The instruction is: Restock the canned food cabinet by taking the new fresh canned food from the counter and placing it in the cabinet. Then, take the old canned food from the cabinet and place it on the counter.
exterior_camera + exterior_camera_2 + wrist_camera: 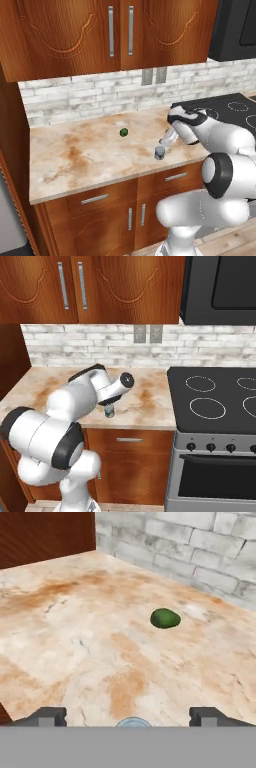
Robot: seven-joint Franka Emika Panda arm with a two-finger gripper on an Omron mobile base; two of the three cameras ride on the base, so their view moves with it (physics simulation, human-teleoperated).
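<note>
Pincer jaws spread wide, gripping nothing. Old can stands upright on the marbled surface near its front edge, directly under the pincer, between the fingertips. Small green round object sits farther back toward the brick wall.
</note>
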